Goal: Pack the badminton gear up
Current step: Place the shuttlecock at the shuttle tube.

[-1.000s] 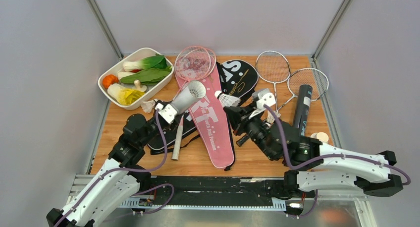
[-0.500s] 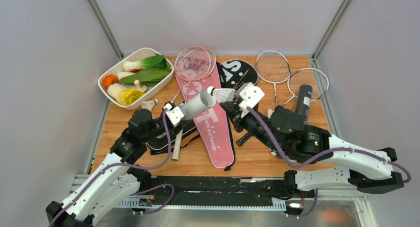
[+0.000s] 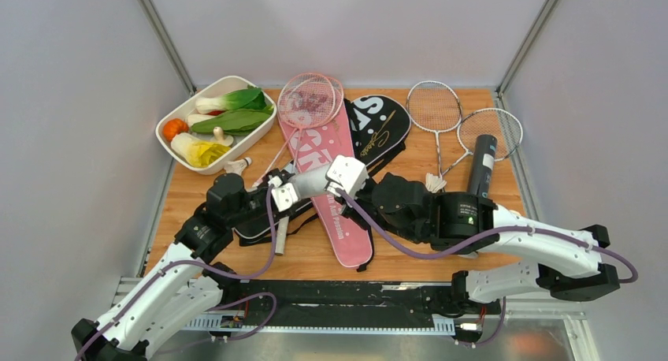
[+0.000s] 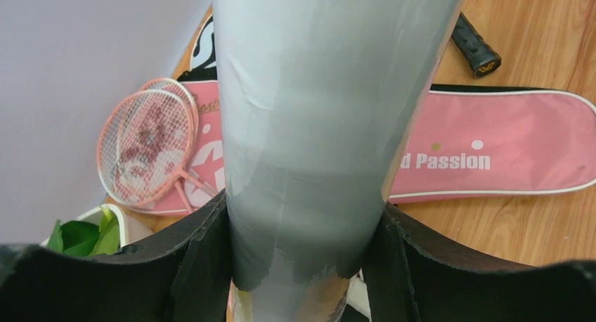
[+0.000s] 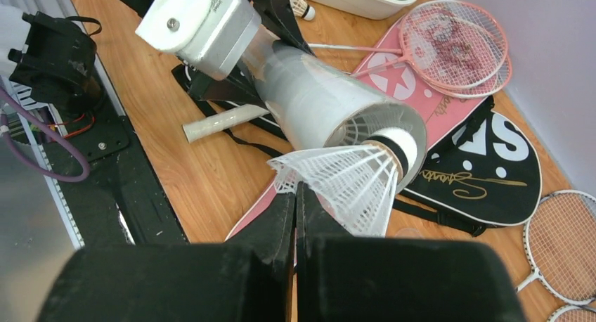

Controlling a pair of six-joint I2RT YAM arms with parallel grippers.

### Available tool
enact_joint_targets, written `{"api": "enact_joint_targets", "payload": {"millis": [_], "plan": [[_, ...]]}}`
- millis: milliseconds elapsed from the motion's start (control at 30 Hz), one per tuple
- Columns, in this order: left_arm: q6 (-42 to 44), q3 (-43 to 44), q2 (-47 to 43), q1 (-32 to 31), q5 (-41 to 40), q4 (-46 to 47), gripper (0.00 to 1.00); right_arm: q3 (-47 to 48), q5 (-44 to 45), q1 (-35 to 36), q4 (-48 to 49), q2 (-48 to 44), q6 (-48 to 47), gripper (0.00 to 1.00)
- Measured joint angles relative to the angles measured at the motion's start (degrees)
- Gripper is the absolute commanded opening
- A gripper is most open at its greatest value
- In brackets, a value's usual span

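Pinched only by its thin skirt, the white feather shuttlecock (image 5: 344, 178) could skew and snag its cork on the rim of the long silvery-white tube (image 5: 309, 97), or crush feathers, if the arms are misaligned. The right gripper (image 5: 296, 195) is closed tight on that skirt, with the cork at the tube's mouth. The left gripper (image 4: 299, 252) stands wide, clamped round the tube, tilted above the pink racket-shaped cover (image 4: 492, 150) on the wooden table (image 4: 534, 27).

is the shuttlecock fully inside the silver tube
No, the shuttlecock has only its cork tip at the mouth of the tube; its skirt sticks out.
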Motion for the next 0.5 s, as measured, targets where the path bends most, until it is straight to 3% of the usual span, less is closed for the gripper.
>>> {"api": "enact_joint_targets", "payload": {"millis": [300, 500], "plan": [[10.0, -0.7, -1.3, -1.3, 3.5, -0.7, 0.0, 3.0, -2.6, 0.0, -7.6, -0.5, 0.7, 0.0], [12.3, -1.3, -1.6, -1.5, 5.2, -0.5, 0.0, 1.3, -7.2, 0.0, -8.4, -7.7, 2.4, 0.0]]}}
